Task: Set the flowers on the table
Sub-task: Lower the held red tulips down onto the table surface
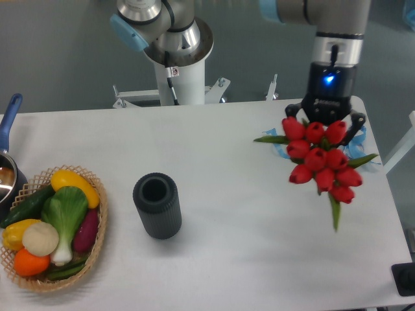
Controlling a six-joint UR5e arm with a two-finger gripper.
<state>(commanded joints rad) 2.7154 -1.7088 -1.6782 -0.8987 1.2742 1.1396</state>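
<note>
The flowers (321, 159), a bunch of red tulip buds with green leaves, one of them pointing toward the front, are at the right side of the white table (246, 214). My gripper (326, 120) comes straight down from above and is closed around the bunch. The buds hide its fingertips, and only the black outer links show on either side. The bunch seems to hang a little above the tabletop. A blue ribbon (280, 149) shows behind the buds.
A dark ribbed cylindrical vase (157, 206) stands upright at the table's middle left. A wicker basket (97, 243) of colourful vegetables sits at the front left corner. A pot with a blue handle (8, 116) is at the left edge. The robot base (175, 58) stands behind the table.
</note>
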